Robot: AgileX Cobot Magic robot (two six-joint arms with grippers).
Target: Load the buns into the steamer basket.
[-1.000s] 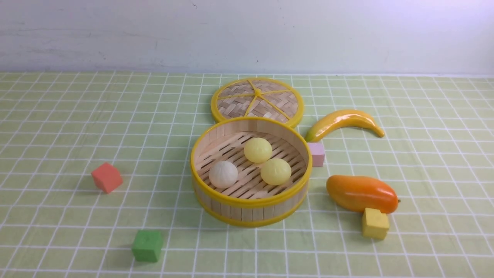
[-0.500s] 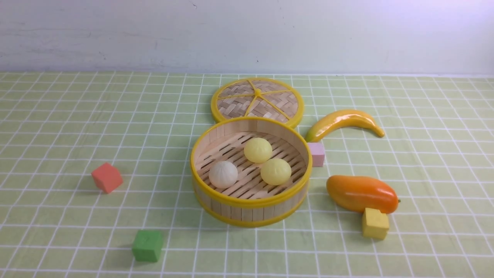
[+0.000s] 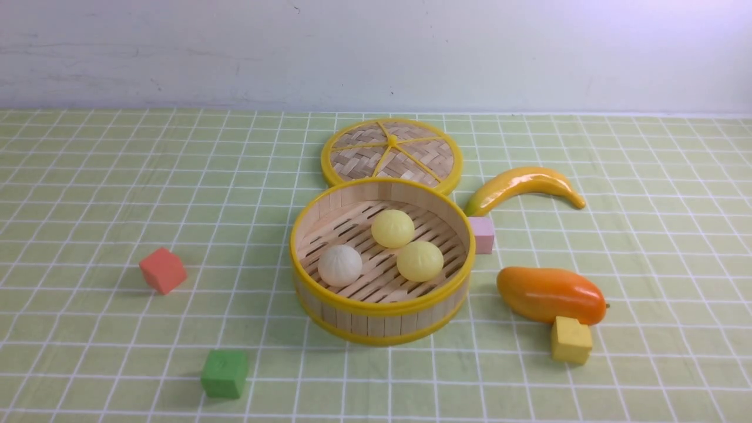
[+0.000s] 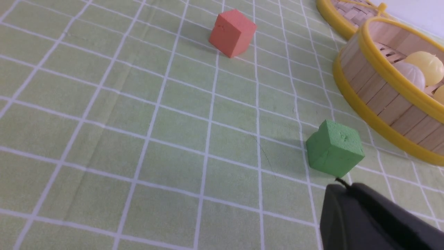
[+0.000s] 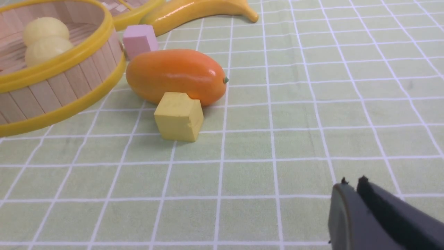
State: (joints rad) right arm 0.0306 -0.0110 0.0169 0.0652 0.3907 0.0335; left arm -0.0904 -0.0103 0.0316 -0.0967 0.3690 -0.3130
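Front view lacks both pincers [image 5: 357,189].

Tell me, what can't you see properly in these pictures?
- Left gripper: left wrist view, only a dark corner shows, cut off by the edge; absent from the front view.
- Right gripper: right wrist view, two fingertips pressed together; the rest is cut off.
- Second pale yellow bun: left wrist view, cut off by the edge and the round bamboo steamer basket's wall.
- Off-white bun: missing from the right wrist view.

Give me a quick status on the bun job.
Left gripper and right gripper shut, empty, off the work. All three buns in the steamer basket. Nothing in the way.
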